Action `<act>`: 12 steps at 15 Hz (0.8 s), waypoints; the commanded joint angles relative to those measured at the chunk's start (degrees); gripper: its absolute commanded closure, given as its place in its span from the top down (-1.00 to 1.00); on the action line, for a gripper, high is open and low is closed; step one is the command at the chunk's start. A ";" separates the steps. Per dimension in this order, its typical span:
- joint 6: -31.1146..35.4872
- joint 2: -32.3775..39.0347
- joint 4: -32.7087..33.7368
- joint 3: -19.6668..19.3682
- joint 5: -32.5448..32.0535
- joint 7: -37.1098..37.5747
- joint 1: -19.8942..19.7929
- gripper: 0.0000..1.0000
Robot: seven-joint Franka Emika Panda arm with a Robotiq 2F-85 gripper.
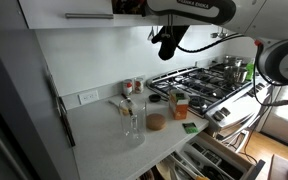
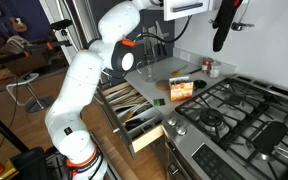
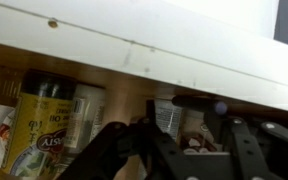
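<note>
Kitchen: a grey countertop (image 1: 96,132) adjoins the gas stove (image 1: 206,82). The gripper (image 1: 167,46) hangs high above the counter, at the wall cabinet (image 1: 69,10). Its claw is about half spread.

A white wall (image 1: 84,60) with an outlet (image 1: 88,97) is seen behind a grey countertop (image 1: 96,135) at the centre of an exterior view. A gas stove (image 1: 199,82) is set at the right, and a wooden floor (image 1: 276,150) is brightly lit at the lower right.

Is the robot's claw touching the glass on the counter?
Apart. In an exterior view the gripper hangs high above the glass, with a wide gap between them.
</note>
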 commanded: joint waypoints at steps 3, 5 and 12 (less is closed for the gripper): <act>-3.02 -0.35 0.06 0.12 0.42 -1.47 -0.67 -0.86; -3.03 -0.40 0.21 0.16 0.57 -1.01 -0.87 -1.00; -2.68 -1.03 0.60 -0.95 -0.40 1.55 -1.02 -0.92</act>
